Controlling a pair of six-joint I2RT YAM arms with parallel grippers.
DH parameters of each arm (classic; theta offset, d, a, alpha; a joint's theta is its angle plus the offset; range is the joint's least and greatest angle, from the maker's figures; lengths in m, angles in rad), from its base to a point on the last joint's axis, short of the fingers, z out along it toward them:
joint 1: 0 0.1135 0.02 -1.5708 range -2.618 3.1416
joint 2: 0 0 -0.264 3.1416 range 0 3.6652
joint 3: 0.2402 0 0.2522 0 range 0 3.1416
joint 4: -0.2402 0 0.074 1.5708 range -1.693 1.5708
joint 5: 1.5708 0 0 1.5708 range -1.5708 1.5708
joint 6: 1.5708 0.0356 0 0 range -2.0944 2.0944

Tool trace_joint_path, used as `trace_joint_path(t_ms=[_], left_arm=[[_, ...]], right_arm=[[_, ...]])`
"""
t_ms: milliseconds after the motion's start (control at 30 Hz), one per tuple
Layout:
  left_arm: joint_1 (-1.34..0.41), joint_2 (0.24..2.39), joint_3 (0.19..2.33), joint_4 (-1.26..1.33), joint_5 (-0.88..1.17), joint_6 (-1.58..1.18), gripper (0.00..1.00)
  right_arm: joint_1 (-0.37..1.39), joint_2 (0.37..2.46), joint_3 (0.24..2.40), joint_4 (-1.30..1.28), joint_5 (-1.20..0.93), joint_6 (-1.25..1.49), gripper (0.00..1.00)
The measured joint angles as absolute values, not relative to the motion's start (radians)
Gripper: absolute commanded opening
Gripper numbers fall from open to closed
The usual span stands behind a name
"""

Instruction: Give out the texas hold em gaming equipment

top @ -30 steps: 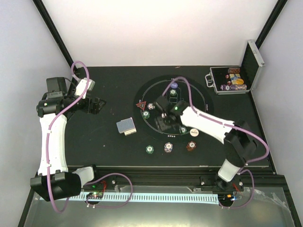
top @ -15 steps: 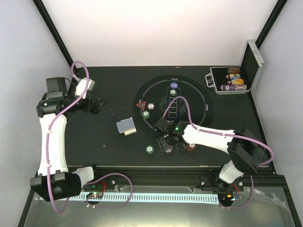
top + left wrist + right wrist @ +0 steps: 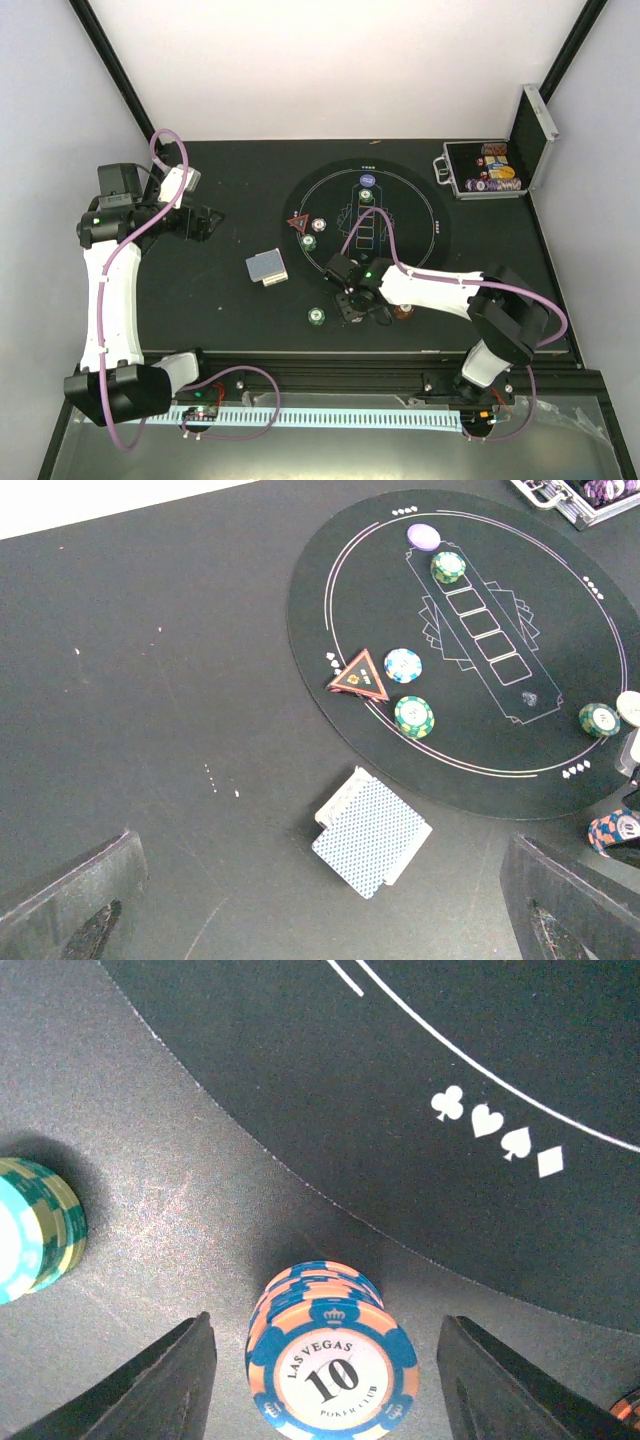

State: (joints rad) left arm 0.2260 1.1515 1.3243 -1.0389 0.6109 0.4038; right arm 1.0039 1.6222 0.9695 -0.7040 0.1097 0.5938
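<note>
My right gripper point(image 3: 352, 300) is open and low over a stack of blue-and-orange "10" chips point(image 3: 330, 1355). The stack stands on the table just off the round mat's near edge point(image 3: 420, 1230), between my fingers point(image 3: 160, 1385) and clear of both. A green chip stack point(image 3: 30, 1225) stands to its left and also shows in the top view point(image 3: 317, 316). A brown chip point(image 3: 404, 309) lies to the right. The grey-blue card deck point(image 3: 266, 267) lies left of the mat, below my open, empty left gripper point(image 3: 320, 920). The red triangle point(image 3: 297, 222), discs and green chips sit on the mat.
The silver-edged case point(image 3: 485, 170) with coloured chips stands open at the back right. On the mat point(image 3: 560, 610) are a purple disc point(image 3: 423, 536), a blue-white disc point(image 3: 403, 664) and green chips point(image 3: 414, 716). My left arm point(image 3: 110, 270) hangs over the table's left side.
My right gripper has moved from the mat's middle toward the near edge and come down around the blue-and-orange chip stack. The left arm has not moved.
</note>
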Motion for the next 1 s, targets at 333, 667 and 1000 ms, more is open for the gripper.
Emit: trace_joint_path(t_ms=[333,667,1000], left_arm=[[0.226,1.151,1.324,-1.039,0.611,0.404,0.99],[0.226,1.151,1.324,-1.039,0.611,0.404,0.99],[0.226,1.151,1.324,-1.039,0.611,0.404,0.99]], right_arm=[[1.004,1.634,0.965,-0.693,0.110,0.599,0.57],[1.004,1.639,0.952,-0.691,0.112,0.602,0.48],[1.004,1.639,0.953,-0.696,0.113,0.608,0.33]])
